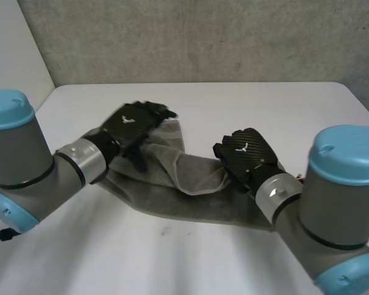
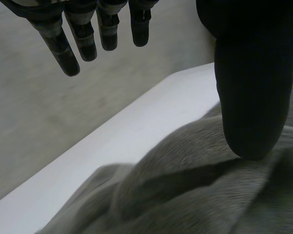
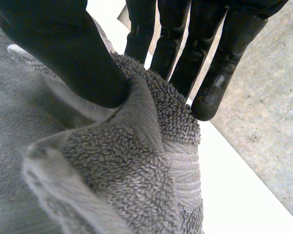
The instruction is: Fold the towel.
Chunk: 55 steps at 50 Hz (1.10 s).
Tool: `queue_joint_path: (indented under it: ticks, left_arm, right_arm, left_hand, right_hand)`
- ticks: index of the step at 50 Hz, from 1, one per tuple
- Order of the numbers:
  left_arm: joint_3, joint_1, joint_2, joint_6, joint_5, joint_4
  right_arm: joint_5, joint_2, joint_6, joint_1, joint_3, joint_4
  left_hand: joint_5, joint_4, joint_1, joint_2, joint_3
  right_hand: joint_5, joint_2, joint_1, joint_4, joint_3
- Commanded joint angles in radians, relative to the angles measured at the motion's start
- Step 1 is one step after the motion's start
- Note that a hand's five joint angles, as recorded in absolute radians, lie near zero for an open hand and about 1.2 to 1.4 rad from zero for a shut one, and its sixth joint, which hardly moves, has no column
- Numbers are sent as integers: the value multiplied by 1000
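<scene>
**Head view.**
- Grey towel (image 1: 194,198): lies crumpled and partly doubled over on the white table (image 1: 246,101), stretched between the two hands.
- Left hand (image 1: 134,121): over the towel's far left end, back upward, fingers reaching toward the table's far side. Its grip cannot be read from this angle.
- Right hand (image 1: 246,153): at the towel's right part, back upward, fingertips at a raised fold. Its grip cannot be read from here either.
- Left arm (image 1: 24,160) and right arm (image 1: 338,196): in the near corners.
- Rough grey wall (image 1: 203,37): behind the table.

**Left wrist view.** This view settles the left hand's state.
- Fingers (image 2: 63,53): straight, clear of the cloth, with the wall behind them.
- Thumb (image 2: 251,97): straight and well apart from the fingers. Its tip is at a ridge of the towel (image 2: 195,195); whether it touches cannot be told.
- State: released.
- The towel lies bunched in soft folds under the palm, close to the table's edge (image 2: 151,122).

**Right wrist view.** This view settles the right hand's state.
- Thumb (image 3: 73,58) and fingers (image 3: 212,87): on opposite sides of an upstanding fold of the towel (image 3: 132,180), which is pinched between them.
- State: grasping the towel.
- The close view also brings out the towel's looped pile and a flat woven border band.
- Bare table (image 3: 234,195) lies just beside the fold.
</scene>
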Motion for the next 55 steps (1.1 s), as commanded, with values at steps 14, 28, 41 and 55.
queue_joint_path:
  ticks: [14,28,41,55]
  left_arm:
    - [114,-19,-236,239,208,-7]
    - [264,-51,-385,323,145,-3]
    - [470,-82,-408,311,49,326]
    - [622,-125,-255,180,-349,525]
  right_arm:
    - [-65,-39,1,-119,57,78]
    - [-67,-38,-73,-125,52,87]
    - [-56,110,-173,-145,-311,60]
    - [-50,79,-96,-119,-549,-502]
  left_hand:
    - [504,516,516,516,516]
    - [774,786,786,786,786]
    - [1194,1205,1205,1206,1206]
    - [1194,1205,1205,1206,1206]
  right_hand:
    - [257,223,462,209,235]
    - [257,223,462,209,235]
    - [257,223,462,209,235]
    - [257,223,462,209,235]
